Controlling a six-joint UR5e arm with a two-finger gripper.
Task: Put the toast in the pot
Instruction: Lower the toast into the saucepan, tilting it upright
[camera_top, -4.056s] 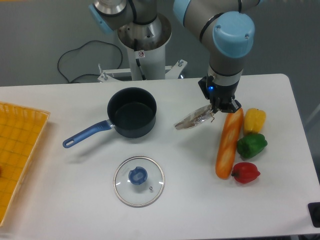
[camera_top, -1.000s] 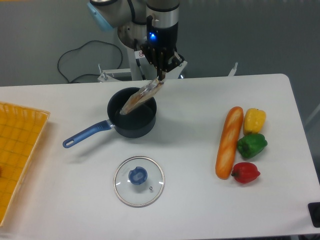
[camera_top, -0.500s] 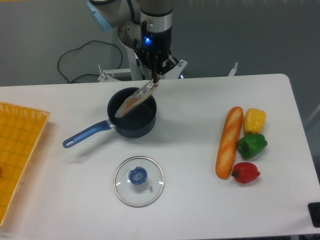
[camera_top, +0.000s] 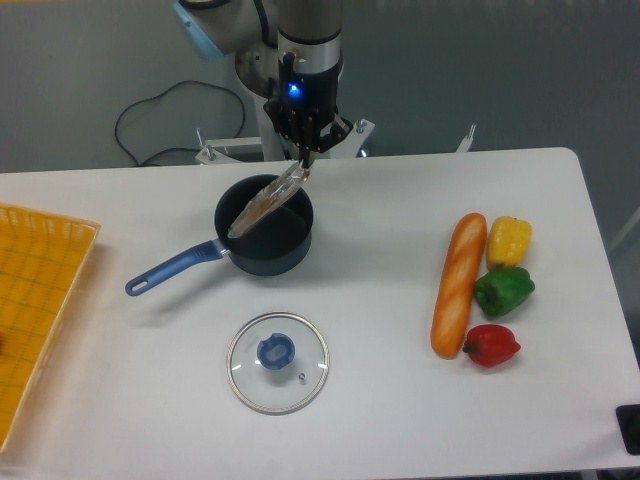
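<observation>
yellow mesh of a tray (camera_top: 30, 300) filled the far left edge of the white table (camera_top: 380, 400). next along, the pot (camera_top: 265, 235), dark navy with a lighter blue handle reaching toward the lower left, stood upright on the tabletop. the toast (camera_top: 262, 204), tan-brown in crinkly clear plastic, hung tilted over the pot's opening, its lower end toward the left rim and its upper corner rising to the right; whether that low end touched the pot could not be told. the gripper (camera_top: 303, 157) came down from the arm above the pot's back rim, its jaws pinching the toast's upper corner, a blue light glowing on the wrist. in front of the pot, apart from it, lay a round glass lid (camera_top: 277, 362) with a blue knob. well to the right sat a long orange baguette (camera_top: 458, 285), and just beside it a yellow pepper (camera_top: 508, 241), a green pepper (camera_top: 503, 290) and a red pepper (camera_top: 491, 345).
</observation>
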